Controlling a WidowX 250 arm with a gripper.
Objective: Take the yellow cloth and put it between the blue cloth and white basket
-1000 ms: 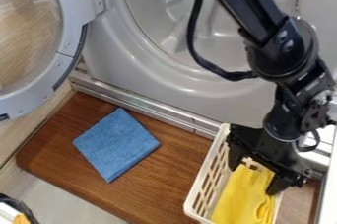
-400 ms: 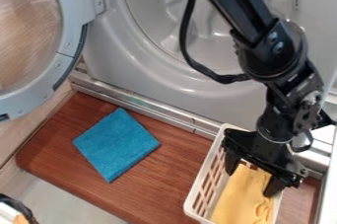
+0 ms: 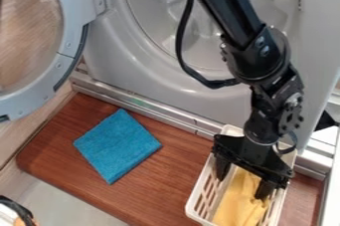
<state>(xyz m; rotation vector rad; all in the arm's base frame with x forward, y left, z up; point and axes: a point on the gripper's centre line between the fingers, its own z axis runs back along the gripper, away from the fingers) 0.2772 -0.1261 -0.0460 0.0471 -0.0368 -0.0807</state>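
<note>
Prob. home laundry area w/ open washer (image 3: 166, 78).

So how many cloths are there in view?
2: the blue cloth on the wooden board, and the yellow cloth in the white basket, below the gripper. Another could hide under the yellow one.

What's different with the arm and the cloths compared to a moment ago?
The gripper has moved left and slightly down in the view, over the basket. Its fingers are apart, as before; nothing was visibly taken hold of or let go. The yellow cloth's right edge seems drawn a little left. The basket, blue cloth and open door stayed put.
</note>
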